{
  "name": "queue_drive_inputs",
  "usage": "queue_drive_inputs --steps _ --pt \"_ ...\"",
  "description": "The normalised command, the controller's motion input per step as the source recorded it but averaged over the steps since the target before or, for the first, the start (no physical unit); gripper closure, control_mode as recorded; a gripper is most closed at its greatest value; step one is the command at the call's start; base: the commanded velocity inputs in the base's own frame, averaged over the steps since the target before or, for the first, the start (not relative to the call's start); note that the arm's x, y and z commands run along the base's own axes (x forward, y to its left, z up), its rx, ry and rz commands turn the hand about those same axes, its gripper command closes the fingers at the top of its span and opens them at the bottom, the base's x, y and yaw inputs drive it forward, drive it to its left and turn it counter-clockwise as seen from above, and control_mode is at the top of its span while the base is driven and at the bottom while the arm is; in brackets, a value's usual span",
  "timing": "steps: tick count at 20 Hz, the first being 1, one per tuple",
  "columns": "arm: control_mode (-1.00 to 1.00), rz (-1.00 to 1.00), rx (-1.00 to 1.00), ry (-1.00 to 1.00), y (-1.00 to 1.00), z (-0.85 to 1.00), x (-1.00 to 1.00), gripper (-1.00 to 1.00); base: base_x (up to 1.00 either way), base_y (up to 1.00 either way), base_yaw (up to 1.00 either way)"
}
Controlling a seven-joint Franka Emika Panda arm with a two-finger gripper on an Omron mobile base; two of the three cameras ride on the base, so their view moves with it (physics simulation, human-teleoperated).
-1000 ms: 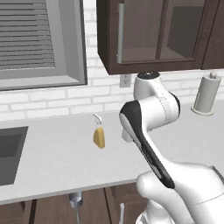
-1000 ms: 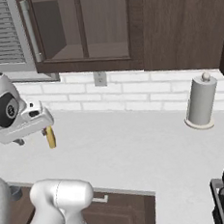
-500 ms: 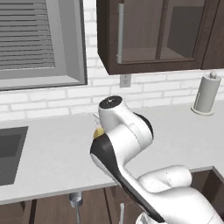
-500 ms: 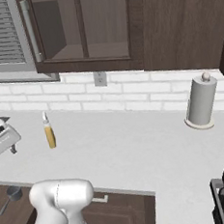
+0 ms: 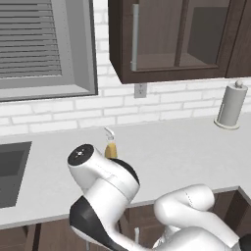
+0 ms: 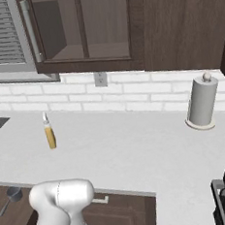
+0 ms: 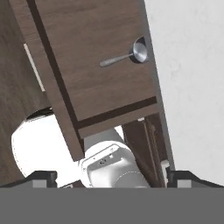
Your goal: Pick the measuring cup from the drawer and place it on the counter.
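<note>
The measuring cup (image 7: 140, 50), small, round and grey, lies on the floor of the open dark wood drawer (image 7: 83, 83), its thin handle pointing away from the counter (image 7: 192, 87). In the right base view the measuring cup (image 6: 13, 193) sits in the drawer (image 6: 20, 218) just under the counter's (image 6: 137, 151) front edge, left of my white arm. My gripper (image 7: 116, 178) hovers well above the drawer, looking down into it. Its fingertips (image 7: 43, 176) stand far apart with nothing between them.
An amber bottle (image 5: 111, 148) with a white nozzle stands on the counter (image 5: 171, 157) behind my arm. A paper-towel roll (image 5: 231, 105) stands at the back right, and the sink (image 5: 10, 171) lies at the left. Glass-fronted wall cabinets (image 6: 77, 30) hang overhead.
My arm has swung from above the counter down and to the left, folding low over the open drawer. The amber bottle now shows again behind it.
</note>
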Motion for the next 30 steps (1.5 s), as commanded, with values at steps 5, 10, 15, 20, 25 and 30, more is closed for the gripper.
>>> queue_drive_inputs --steps 5,10,15,20,25,30 --pt "-1.00 0.02 0.00 0.00 0.00 -0.10 -0.06 -1.00 0.00 0.00 0.00" --pt "-1.00 0.00 0.00 0.01 0.01 -0.27 0.00 -1.00 0.00 0.00 0.00" --pt "-1.00 0.01 0.00 0.01 0.08 -0.53 0.00 -1.00 0.00 0.00 0.00" --pt "-1.00 0.04 0.00 0.08 0.29 -0.59 -0.02 -1.00 0.00 0.00 0.00" --pt "-1.00 0.06 0.00 0.08 0.64 -0.33 0.00 -1.00 0.00 0.00 0.00" --pt "-1.00 0.05 0.00 0.06 0.62 -0.33 0.00 -1.00 0.00 0.00 0.00"
